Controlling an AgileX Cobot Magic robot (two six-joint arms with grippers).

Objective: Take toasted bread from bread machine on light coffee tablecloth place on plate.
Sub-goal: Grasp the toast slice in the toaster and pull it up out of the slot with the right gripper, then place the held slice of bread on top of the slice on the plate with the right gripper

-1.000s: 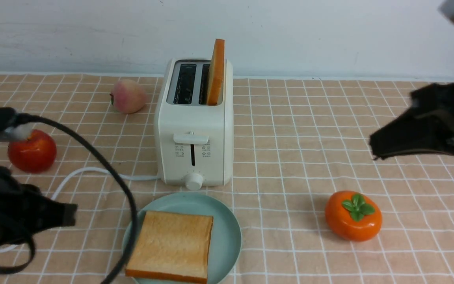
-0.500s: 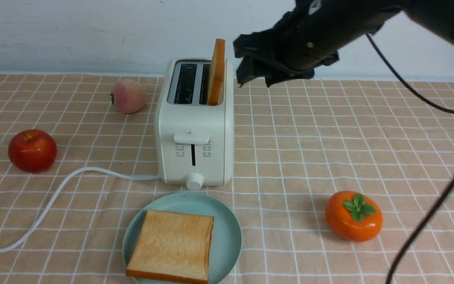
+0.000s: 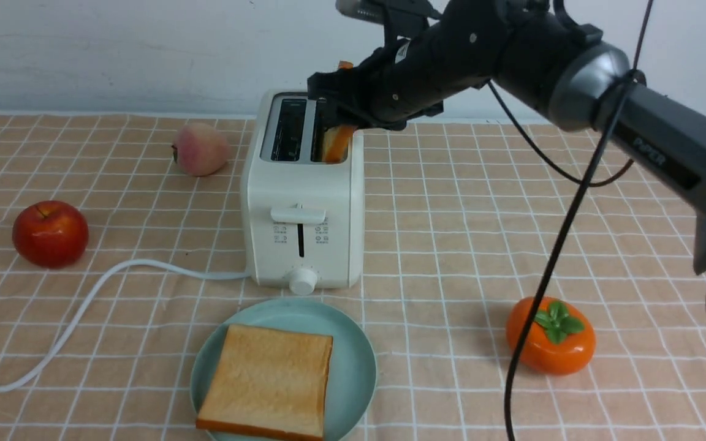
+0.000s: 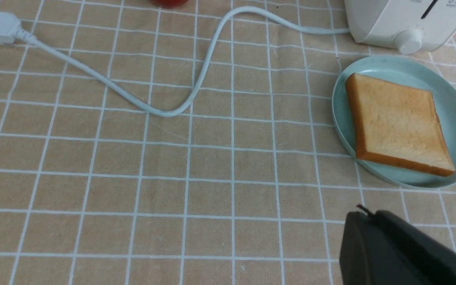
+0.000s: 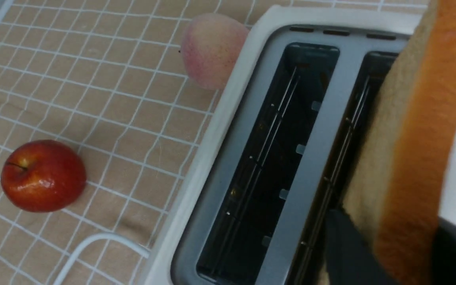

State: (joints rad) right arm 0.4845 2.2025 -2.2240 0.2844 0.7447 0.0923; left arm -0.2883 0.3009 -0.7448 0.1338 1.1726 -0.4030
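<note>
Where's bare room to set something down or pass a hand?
Widest: bare cloth right of the toaster, behind the persimmon. Smaller: between apple, peach and toaster, behind the cord. Crowded: plate close to the toaster front, mostly under toast; right end effector grips the slot toast.

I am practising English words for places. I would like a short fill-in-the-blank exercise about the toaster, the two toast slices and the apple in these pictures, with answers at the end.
1. One toast slice lies flat on the teal ____.
2. The other slice stands in the toaster's ____ slot, seen from the front.
3. The right gripper is at that slice; the other slot is ____.
4. In the front view, the red apple sits to the toaster's ____.
Answers: plate; right; empty; left.
</note>
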